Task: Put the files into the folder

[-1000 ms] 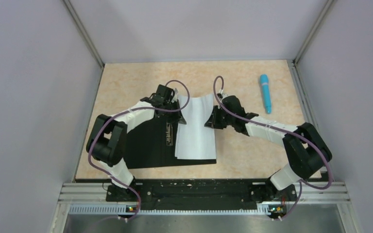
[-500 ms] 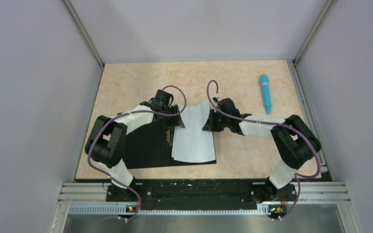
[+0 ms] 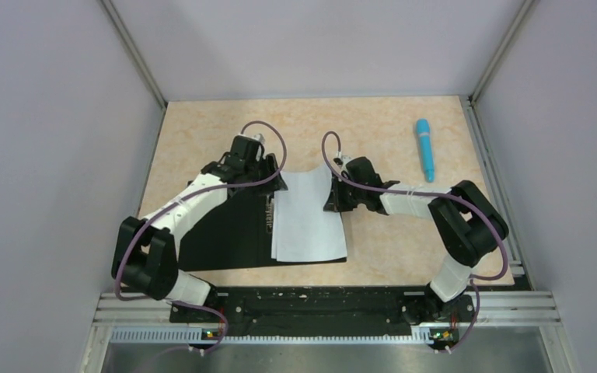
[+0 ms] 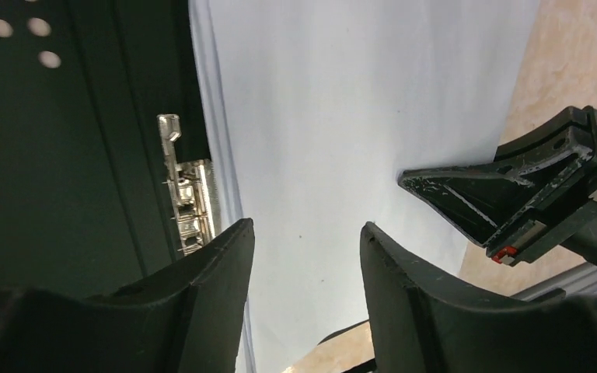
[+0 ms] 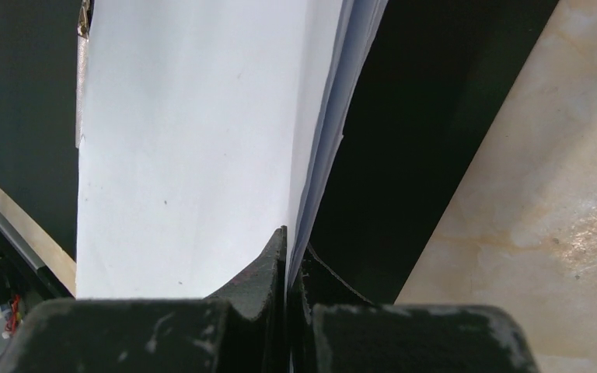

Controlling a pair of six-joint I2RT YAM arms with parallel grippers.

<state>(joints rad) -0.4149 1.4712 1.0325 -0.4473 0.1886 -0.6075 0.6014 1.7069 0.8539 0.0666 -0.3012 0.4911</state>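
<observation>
Nothing can be read in any view. The pale marks along the middle of the folder (image 3: 225,233), just left of the files (image 3: 307,221), are too small to make out from above. Up close they show as a bare metal clip (image 4: 185,194).

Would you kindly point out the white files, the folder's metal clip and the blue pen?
files (image 3: 307,217): top external view, middle of the top sheet.
metal clip (image 4: 193,194): left wrist view, its wider lower part.
blue pen (image 3: 425,151): top external view, middle of its barrel.
</observation>
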